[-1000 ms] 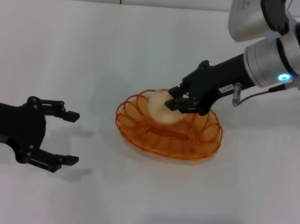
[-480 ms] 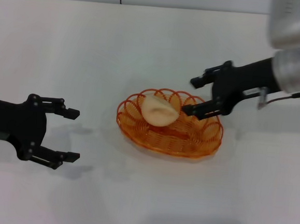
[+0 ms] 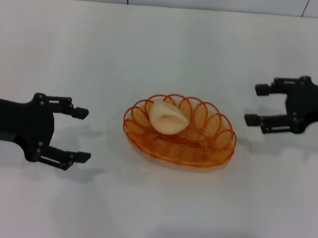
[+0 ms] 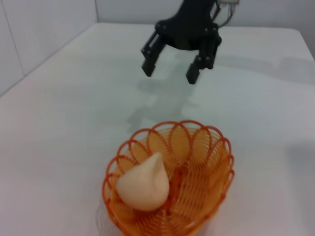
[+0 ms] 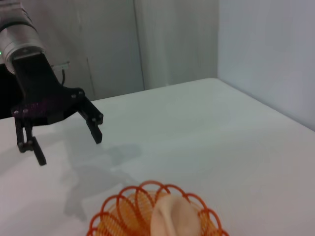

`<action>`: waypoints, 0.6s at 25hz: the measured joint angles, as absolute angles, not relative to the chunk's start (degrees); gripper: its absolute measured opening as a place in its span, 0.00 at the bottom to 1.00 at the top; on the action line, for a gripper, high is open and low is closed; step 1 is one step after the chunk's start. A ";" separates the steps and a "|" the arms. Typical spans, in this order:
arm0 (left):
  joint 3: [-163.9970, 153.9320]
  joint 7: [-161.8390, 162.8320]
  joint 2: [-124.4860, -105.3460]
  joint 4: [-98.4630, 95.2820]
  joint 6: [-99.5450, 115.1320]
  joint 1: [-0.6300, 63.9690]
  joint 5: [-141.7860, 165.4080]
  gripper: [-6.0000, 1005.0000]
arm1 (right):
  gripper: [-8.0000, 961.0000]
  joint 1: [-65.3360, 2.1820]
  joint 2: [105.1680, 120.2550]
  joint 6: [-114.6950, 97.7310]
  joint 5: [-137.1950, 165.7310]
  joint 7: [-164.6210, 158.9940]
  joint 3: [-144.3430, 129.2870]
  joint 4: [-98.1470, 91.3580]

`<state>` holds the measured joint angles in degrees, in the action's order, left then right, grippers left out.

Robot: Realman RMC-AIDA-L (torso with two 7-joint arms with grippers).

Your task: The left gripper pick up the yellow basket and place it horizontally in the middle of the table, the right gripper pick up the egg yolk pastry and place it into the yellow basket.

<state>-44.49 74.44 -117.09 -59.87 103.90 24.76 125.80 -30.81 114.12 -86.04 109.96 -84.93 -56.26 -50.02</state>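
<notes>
The yellow basket (image 3: 180, 133) sits at the centre of the head view on the white table (image 3: 164, 48), lying flat with its long side across the frame. It is an oval of thin, translucent orange-yellow wire, ringed by a scalloped rim of upright loops, with a finely ribbed floor. The egg yolk pastry (image 3: 168, 117) rests inside, toward the basket's left end: a smooth, matte, pale cream lump, rounded with one side drawn to a soft point. At mid-left of the frame the left gripper (image 3: 81, 135) hangs wide open with nothing between its black fingers. At mid-right the right gripper (image 3: 256, 104) is likewise spread apart and holds nothing, well apart from the basket.
</notes>
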 joint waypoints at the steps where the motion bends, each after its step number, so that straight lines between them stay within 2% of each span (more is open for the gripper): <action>1: -44.08 74.40 -116.91 -59.22 103.89 25.12 125.66 0.88 | 0.82 -30.82 113.56 -86.50 109.98 -83.69 -55.46 -48.08; 6: -42.87 73.96 -115.60 -56.02 104.12 26.69 124.43 0.88 | 0.81 -31.31 111.21 -87.27 109.89 -80.41 -54.53 -41.57; 15: -42.89 73.78 -115.21 -55.37 104.27 26.70 124.05 0.88 | 0.82 -29.84 110.99 -88.93 109.55 -77.01 -50.51 -39.42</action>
